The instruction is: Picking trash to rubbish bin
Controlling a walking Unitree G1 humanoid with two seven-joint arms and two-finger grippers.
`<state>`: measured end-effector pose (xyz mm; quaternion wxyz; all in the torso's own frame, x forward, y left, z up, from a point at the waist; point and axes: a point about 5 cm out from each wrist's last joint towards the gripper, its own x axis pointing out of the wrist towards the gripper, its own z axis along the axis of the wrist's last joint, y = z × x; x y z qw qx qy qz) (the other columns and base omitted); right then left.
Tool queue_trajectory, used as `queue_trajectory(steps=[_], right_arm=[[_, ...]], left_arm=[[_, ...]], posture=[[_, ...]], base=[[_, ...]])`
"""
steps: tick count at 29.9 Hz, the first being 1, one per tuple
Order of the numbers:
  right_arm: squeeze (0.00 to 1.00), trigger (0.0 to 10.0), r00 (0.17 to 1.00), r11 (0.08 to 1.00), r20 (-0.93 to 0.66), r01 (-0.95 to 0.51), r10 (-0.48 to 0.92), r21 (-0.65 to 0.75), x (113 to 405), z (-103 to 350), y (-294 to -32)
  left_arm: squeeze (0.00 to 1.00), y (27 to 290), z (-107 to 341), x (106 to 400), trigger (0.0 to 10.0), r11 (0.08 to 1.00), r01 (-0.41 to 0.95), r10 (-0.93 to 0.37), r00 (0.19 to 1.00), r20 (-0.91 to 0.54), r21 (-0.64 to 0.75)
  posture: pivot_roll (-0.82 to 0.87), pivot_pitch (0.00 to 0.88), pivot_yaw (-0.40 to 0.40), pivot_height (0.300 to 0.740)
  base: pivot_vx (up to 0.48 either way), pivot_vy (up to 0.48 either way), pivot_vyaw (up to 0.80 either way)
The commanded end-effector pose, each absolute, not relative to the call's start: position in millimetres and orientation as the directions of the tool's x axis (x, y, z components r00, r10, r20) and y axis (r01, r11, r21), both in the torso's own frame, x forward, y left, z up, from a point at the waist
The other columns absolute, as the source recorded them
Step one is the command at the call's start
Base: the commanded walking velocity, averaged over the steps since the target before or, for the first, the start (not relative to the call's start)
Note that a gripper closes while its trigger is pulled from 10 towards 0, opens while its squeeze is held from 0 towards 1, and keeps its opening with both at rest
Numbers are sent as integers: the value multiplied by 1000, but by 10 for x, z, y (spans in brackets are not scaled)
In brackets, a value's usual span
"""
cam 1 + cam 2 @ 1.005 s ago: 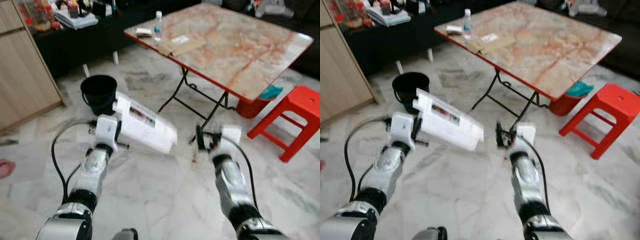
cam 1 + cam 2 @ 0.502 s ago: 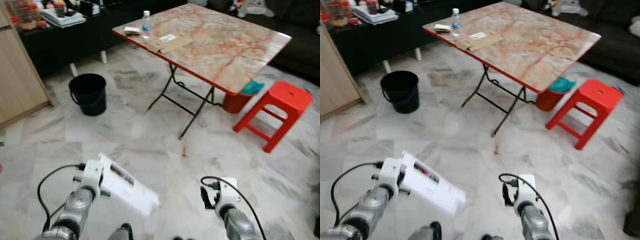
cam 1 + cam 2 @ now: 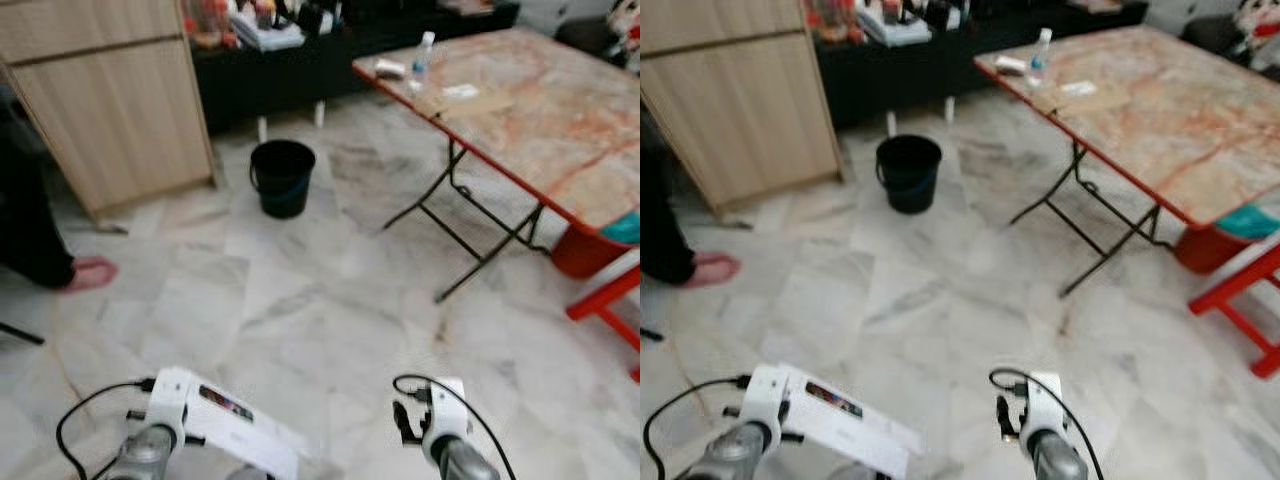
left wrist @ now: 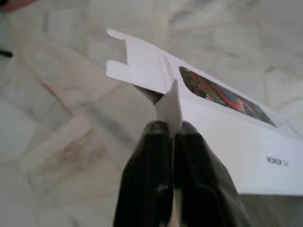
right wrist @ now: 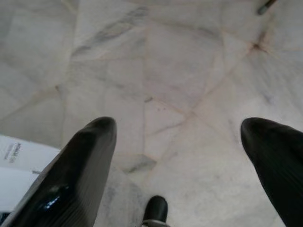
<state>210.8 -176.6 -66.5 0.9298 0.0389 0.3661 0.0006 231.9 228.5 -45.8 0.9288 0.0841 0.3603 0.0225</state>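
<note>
low over marble floor point(image 3: 300, 300): left gripper point(image 4: 169, 130) jaws pinch flat white carton point(image 4: 227, 151); right gripper point(image 5: 177, 137) jaws spread.

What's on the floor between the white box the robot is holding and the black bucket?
Nothing but marble floor tiles lies between the white box and the black bucket, as the left eye view shows.

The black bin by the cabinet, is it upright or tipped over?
Upright. The bin stands on the floor with its round mouth facing up, beside the wooden cabinet. What is inside cannot be made out.
</note>
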Motion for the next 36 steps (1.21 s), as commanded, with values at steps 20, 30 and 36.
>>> queue_trajectory(steps=[20, 30, 36], right_arm=[[0, 10000, 738, 996, -674, 19, 42, 83, 2153, -645, -1713], [0, 10000, 721, 999, -692, -10, 35, 41, 2117, -671, -1711], [0, 10000, 722, 999, -692, 15, 25, 51, 2105, -676, -1718]], left_arm=[[0, 2308, -517, 2225, 10000, 985, 17, 110, 713, -692, 174], [0, 2306, -503, 2247, 10000, 985, 5, 115, 720, -684, 170], [0, 2332, -500, 2240, 10000, 985, -5, 123, 720, -683, 172]], posture=[[149, 106, -73, 740], [160, 131, -77, 740], [165, 140, -80, 740]], base=[[480, 0, 0], [480, 0, 318], [480, 0, 597]])
